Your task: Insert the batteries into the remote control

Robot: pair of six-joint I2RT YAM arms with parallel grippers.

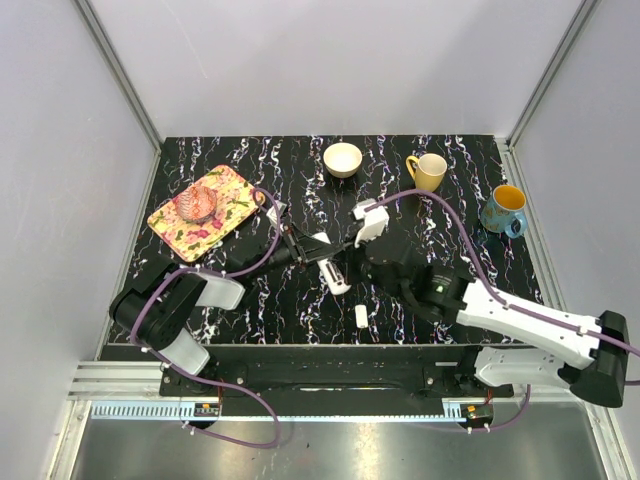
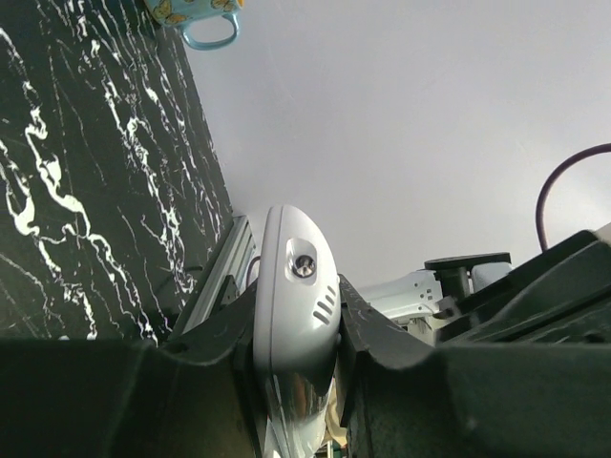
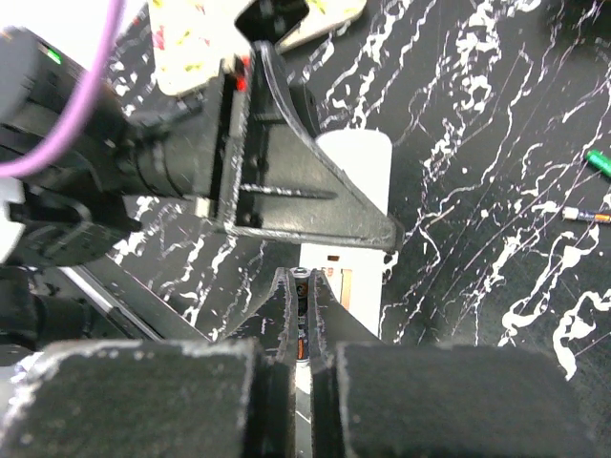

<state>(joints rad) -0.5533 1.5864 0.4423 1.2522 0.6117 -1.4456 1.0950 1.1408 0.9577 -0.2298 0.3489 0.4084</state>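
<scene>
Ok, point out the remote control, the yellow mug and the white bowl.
remote control [image 2: 291,320], left wrist view, its white casing near the end
yellow mug [image 1: 430,170], top external view, its open mouth
bowl [image 1: 343,160], top external view, its bare inside

Remote control [image 2: 296,305]: slim white bar, tilted over mid-table, clamped across its sides in the left gripper [image 2: 298,329], rounded emitter end up. Held battery [image 3: 301,324]: thin, dark with orange, pinched in the right gripper [image 3: 301,286] tips just beside the remote's white body. Loose battery [image 3: 597,160]: green, lying flat on the table, well apart.
</scene>
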